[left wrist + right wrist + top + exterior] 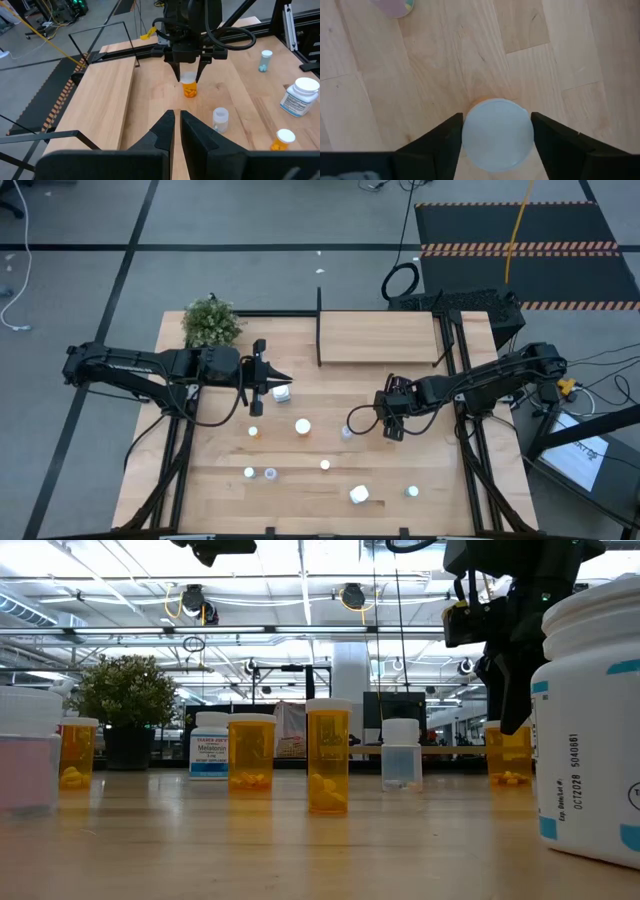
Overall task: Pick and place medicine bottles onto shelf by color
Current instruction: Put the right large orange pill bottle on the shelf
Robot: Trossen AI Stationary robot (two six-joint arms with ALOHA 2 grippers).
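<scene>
White-capped orange bottle point(496, 134) is bracketed by the right gripper point(496, 142), near the shelf point(378, 338).
Right jaws are spread either side of its cap; the left gripper point(176, 132) is closed, empty.

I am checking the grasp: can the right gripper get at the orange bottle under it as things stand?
Probably yes. The right gripper stands directly over the orange bottle, one finger on each side of its white cap; nothing blocks it.

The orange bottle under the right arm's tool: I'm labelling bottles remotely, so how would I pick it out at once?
Start at the shelf, the raised board at the table's far edge, then come toward the near edge under its middle to the right tool. The orange bottle stands upright between its fingers. It is the only bottle with a tool around it; the others stand free.
</scene>
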